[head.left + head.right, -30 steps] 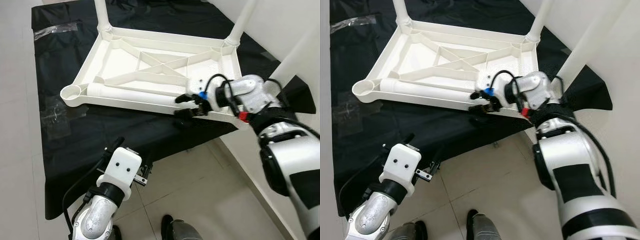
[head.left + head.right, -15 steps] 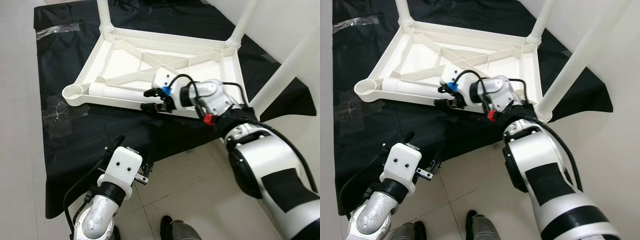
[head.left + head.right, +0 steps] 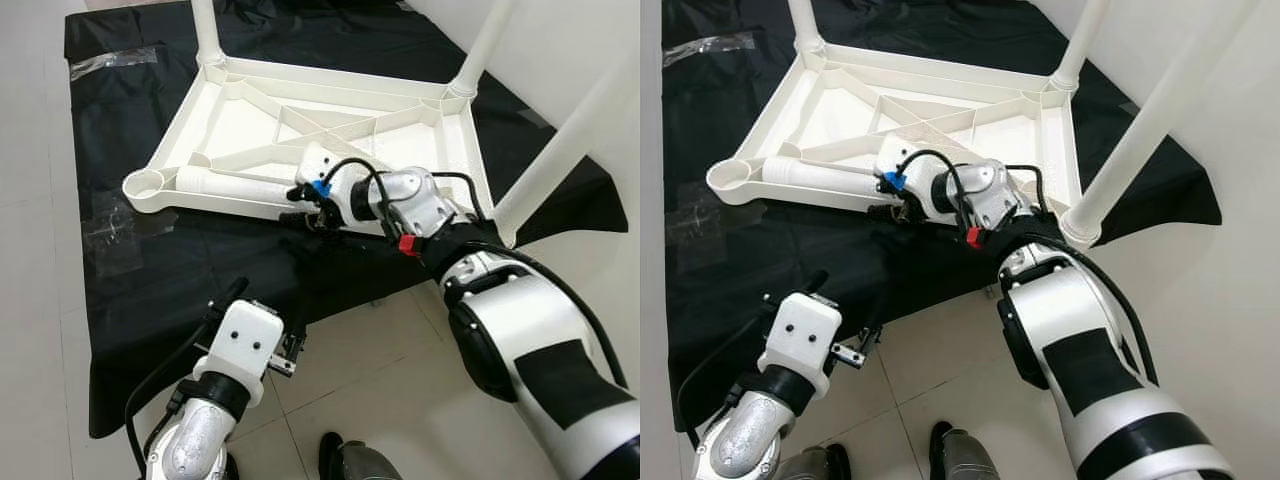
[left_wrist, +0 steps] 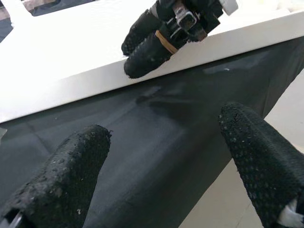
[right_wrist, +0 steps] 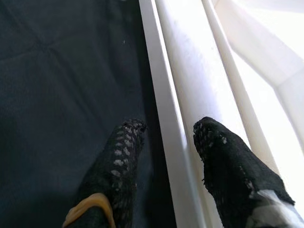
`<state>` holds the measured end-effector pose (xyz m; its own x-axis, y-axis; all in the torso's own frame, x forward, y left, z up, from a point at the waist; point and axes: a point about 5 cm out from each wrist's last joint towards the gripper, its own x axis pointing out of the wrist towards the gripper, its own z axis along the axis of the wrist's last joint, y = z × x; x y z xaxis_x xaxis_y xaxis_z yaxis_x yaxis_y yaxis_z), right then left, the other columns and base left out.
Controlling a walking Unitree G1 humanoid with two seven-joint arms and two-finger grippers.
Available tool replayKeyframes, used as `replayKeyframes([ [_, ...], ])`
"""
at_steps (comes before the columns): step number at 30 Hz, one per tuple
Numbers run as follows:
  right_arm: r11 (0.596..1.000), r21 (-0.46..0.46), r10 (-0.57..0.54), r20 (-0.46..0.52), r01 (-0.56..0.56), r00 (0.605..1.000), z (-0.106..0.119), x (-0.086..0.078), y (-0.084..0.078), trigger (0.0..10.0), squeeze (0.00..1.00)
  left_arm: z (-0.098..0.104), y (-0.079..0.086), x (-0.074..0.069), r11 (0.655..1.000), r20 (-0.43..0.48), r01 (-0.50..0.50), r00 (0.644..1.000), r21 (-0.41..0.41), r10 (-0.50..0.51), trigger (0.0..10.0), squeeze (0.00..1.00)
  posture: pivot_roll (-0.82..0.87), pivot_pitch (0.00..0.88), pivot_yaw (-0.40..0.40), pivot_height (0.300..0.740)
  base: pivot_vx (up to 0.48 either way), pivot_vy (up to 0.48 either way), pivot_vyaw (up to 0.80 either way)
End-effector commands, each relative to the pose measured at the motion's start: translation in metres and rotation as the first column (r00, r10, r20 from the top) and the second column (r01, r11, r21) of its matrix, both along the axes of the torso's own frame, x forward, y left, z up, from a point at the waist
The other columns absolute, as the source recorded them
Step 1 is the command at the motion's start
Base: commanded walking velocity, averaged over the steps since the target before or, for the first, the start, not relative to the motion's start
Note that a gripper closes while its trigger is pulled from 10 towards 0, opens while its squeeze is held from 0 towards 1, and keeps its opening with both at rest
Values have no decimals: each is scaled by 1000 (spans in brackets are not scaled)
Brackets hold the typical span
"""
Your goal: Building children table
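1. Tabletop (image 3: 330, 125), white plastic, lies upside down on a black sheet (image 3: 180, 270) spread over a table; we see its ribbed underside facing up.
2. Three white legs stand in its corner sockets: one at the far left (image 3: 205, 30), one at the far right (image 3: 485, 45) and one at the near right (image 3: 560, 150). The near left socket (image 3: 145, 185) is an open round cup.
3. A fourth leg (image 3: 240, 187) lies flat inside the frame, along the near rim, its end just beside that open socket.
4. Our right gripper (image 3: 303, 205) reaches across to the near rim of the tabletop, about midway along it. In the right wrist view its two fingers (image 5: 118, 156) stand apart with the rim's thin white edge (image 5: 164, 128) between them, one finger over the black sheet and the other over the loose leg inside. We cannot tell whether either finger presses on the plastic.
5. Our left gripper (image 4: 161, 156) hangs low over the near edge of the sheet, well apart from the tabletop. Its fingers are spread wide and hold nothing; its wrist view looks at the rim and the right gripper's fingertips (image 4: 142, 57).
6. Clear plastic wrappers lie on the sheet, one at the far left (image 3: 110, 60) and one at the near left (image 3: 115, 225).
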<state>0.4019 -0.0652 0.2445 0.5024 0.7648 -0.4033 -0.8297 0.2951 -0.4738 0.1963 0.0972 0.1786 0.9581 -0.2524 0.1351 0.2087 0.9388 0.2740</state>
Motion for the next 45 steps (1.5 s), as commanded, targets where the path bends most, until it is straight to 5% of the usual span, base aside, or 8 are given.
replayKeyframes([
  [1, 999, -33, -8, -49, 6, 999, -14, -2, -1, 10000, 0, -2, -2, -3, 1000, -17, 2, 1000, 3, -2, 10000, 0, 68, 230, -135, 740, 0, 0, 0],
  [14, 966, -244, 47, -148, -83, 988, -40, -10, 2, 10000, 0, -2, -3, -4, 1000, -22, -3, 1000, -3, 3, 10000, 0, 65, 245, -142, 740, 0, 0, 0],
  [15, 961, -258, 57, -148, -94, 987, -41, -11, 4, 9020, 0, -2, -2, -5, 1000, -23, -5, 1000, -1, 5, 10000, 0, 65, 245, -142, 740, 0, 0, 0],
  [17, 959, -266, 61, -147, -98, 987, -41, -11, 5, 9020, 0, -2, -2, -5, 1000, -23, -7, 1000, 1, 7, 10000, 0, 65, 245, -142, 740, 0, 0, 0],
  [18, 957, -266, 77, -153, -116, 985, -41, -12, 6, 0, 0, -2, -2, -5, 1000, -24, -9, 1000, 1, 9, 10000, 0, 63, 249, -147, 740, 0, 0, 0],
  [34, 918, -238, 295, -119, -316, 948, -28, -19, 3, 0, 0, -1, 0, -4, 1000, -20, -21, 1000, 4, 21, 10000, 0, 59, 248, -146, 740, 0, 0, 0],
  [40, 783, -402, 476, -104, -475, 873, -29, -29, -13, 0, 0, -1, 2, -2, 1000, -16, -27, 999, 9, 27, 10000, 0, 52, 248, -143, 740, 0, 0, 0],
  [45, 749, -482, 495, -52, -456, 868, -21, -27, -18, 0, 0, -1, 1, -1, 1000, -15, -26, 1000, 9, 26, 10000, 0, 52, 247, -141, 740, 0, 0, 0],
])
